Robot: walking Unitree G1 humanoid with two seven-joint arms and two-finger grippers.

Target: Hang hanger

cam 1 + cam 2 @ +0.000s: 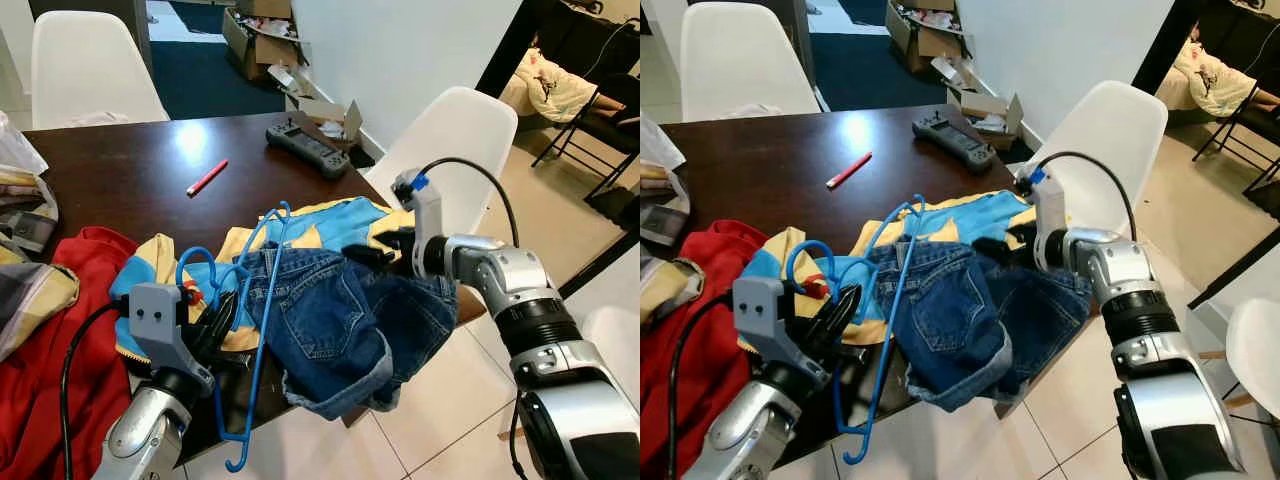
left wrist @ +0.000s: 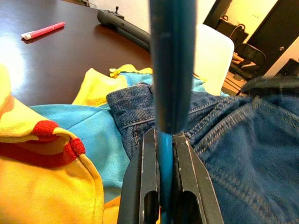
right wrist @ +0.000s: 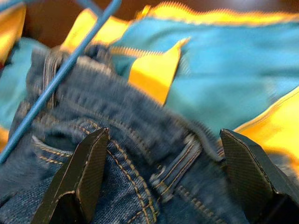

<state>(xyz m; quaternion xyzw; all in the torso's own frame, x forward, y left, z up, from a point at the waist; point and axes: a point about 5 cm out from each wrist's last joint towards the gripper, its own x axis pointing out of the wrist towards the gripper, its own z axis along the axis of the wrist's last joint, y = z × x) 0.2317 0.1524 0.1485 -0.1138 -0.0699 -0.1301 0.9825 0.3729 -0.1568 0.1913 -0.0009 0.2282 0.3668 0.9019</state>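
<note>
hanger [image 1: 262,330], blue, lies over the denim shorts [image 1: 345,330] at the desk's [image 1: 120,170] near edge, its lower end hanging past the rim at 6 o'clock. left pincer [image 2: 164,154] pinches its bar. right pincer [image 3: 163,172], fingers spread, hovers over the shorts' waistband at 3 o'clock. red pen [image 1: 207,177] lies at 12 o'clock.

A smooth, glossy blue plastic hanger [image 1: 262,330] lies on rough, stitched blue denim shorts [image 1: 345,325] and soft turquoise-and-yellow cloth [image 1: 330,222], all on a polished dark wooden table [image 1: 130,160].
</note>
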